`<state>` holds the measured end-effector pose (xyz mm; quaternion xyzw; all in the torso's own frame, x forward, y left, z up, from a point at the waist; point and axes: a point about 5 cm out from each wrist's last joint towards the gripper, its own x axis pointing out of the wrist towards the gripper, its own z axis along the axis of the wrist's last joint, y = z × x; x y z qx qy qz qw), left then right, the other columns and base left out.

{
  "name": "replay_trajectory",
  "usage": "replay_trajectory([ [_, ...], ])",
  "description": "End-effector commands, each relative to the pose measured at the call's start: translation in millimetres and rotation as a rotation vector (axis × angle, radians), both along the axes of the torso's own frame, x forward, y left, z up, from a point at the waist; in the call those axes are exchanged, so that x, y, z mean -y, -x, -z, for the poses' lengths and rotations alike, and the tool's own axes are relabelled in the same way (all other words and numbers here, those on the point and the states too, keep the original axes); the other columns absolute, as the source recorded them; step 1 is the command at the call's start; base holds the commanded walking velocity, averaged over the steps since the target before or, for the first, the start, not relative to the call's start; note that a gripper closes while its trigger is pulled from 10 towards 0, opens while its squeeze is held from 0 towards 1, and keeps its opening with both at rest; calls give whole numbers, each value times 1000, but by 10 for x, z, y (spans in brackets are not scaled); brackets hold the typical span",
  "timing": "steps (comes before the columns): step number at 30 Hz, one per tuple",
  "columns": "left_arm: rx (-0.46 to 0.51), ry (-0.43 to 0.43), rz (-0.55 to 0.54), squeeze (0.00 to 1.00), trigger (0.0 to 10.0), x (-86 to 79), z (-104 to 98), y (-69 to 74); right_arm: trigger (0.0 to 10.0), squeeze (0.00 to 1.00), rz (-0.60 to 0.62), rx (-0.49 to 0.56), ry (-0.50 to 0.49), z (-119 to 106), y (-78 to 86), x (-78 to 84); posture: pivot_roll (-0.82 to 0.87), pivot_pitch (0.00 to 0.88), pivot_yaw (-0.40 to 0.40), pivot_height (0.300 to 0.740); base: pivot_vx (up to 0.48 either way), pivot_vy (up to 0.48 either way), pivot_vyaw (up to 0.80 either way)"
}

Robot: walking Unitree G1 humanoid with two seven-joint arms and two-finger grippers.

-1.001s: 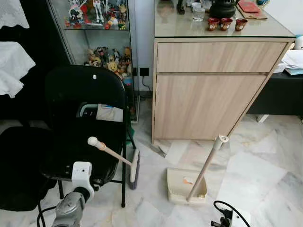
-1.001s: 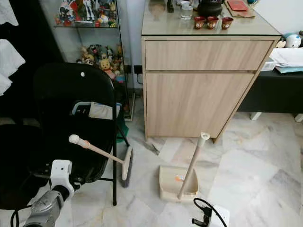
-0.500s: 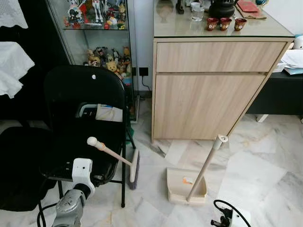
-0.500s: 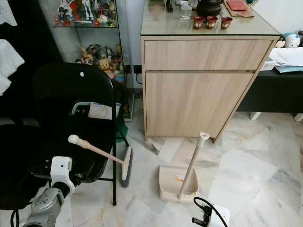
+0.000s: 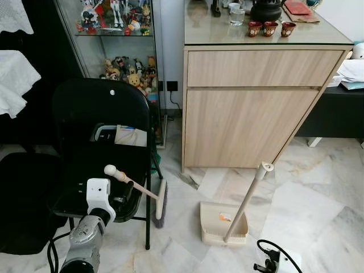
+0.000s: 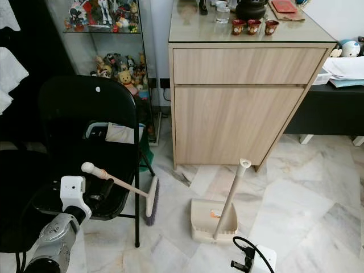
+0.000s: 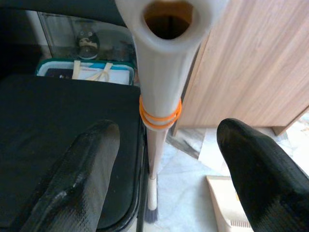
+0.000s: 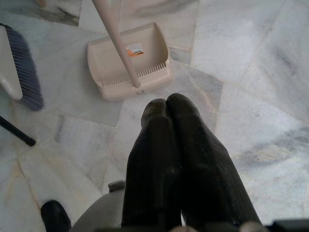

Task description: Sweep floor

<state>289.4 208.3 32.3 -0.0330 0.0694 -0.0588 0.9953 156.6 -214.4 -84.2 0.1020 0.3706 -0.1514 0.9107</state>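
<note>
While the broom (image 5: 139,190) leans on the black chair (image 5: 96,142) | left gripper (image 7: 166,159) spread wide around its handle, not touching | right gripper (image 8: 181,145) closed, empty, above the bare floor

Black chair (image 5: 96,125) — wooden cabinet (image 5: 256,108)

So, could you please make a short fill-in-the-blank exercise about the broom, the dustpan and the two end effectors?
1. The broom leans against a black ____.
2. The left end effector is ____, with one finger on each side of the broom's handle.
3. The dustpan stands on the marble floor before a wooden ____.
4. The fingers of the right end effector are ____.

Missing words: chair; open; cabinet; shut
</note>
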Motion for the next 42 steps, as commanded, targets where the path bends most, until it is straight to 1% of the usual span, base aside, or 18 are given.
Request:
replay_trajectory([
  [1,-10,19,-15,0,10000,10,6,-17,10000,0,7,-21,0,21,51,17,34,74,-20,740,0,0,0],
  [9,-9,20,-28,0,10000,29,-4,-45,10000,0,7,-22,1,23,58,21,33,75,-21,740,0,0,0],
  [10,-7,34,-50,0,10000,35,-15,-70,10000,0,8,-22,2,22,58,25,30,76,-22,740,0,0,0],
  [13,-5,44,-65,0,10000,35,-24,-86,10000,0,8,-21,2,22,58,28,29,76,-22,740,0,0,0],
  [27,-24,86,-112,0,10000,107,-35,-180,10000,0,13,-20,7,24,82,47,16,80,-25,740,0,0,0],
  [34,-31,93,-102,0,10000,171,-42,-216,10000,0,14,-20,7,25,87,49,13,82,-26,740,0,0,0],
  [38,-35,97,-94,0,10000,237,-65,-264,10000,0,10,-19,5,24,81,39,13,83,-27,740,0,0,0],
  [42,-31,99,-86,0,10000,270,-92,-299,10000,0,8,-19,5,25,82,38,10,83,-26,740,0,0,0],
])
